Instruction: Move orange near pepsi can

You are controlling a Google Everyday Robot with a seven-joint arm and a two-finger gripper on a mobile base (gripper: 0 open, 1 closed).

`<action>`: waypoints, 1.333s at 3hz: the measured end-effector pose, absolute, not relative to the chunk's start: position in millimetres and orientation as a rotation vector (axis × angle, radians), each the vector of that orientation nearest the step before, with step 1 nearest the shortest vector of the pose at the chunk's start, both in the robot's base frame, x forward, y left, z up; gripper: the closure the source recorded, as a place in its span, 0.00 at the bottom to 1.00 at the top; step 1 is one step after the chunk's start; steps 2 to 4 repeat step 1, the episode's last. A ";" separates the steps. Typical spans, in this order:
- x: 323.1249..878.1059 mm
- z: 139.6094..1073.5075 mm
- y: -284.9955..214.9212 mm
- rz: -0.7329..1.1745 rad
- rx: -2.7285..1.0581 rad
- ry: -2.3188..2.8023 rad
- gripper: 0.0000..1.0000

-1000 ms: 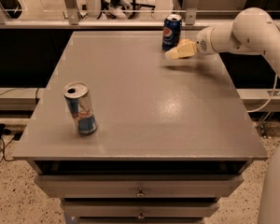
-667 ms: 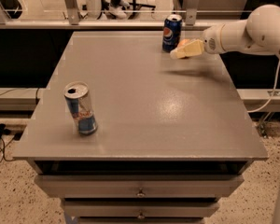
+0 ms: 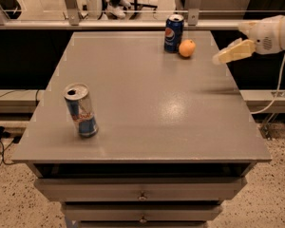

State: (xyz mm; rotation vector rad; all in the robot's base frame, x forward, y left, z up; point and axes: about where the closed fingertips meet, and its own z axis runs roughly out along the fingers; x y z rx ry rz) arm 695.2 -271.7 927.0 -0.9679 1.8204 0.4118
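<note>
The orange (image 3: 187, 47) sits on the grey table (image 3: 147, 103) at the far right, just to the right of the pepsi can (image 3: 173, 33) and almost touching it. The can is dark blue with a round logo and stands upright near the far edge. My gripper (image 3: 230, 52) hangs above the table's right edge, to the right of the orange and clear of it. It is open and holds nothing.
A silver-and-blue can with red markings (image 3: 80, 110) stands upright at the front left of the table. Drawers (image 3: 142, 194) are below the front edge. A rail and glass barrier (image 3: 109, 23) run behind the table. A cable (image 3: 275, 94) hangs at the right.
The gripper was over the orange beside the pepsi can. It has drawn back to the right, leaving the orange on the table next to the can.
</note>
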 end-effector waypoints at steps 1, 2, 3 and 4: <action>684.6 925.0 -278.1 0.414 -1.000 1.819 0.00; 684.6 925.0 -278.1 0.414 -1.000 1.819 0.00; 684.6 925.0 -278.1 0.414 -1.000 1.819 0.00; 684.6 925.0 -278.1 0.414 -1.000 1.819 0.00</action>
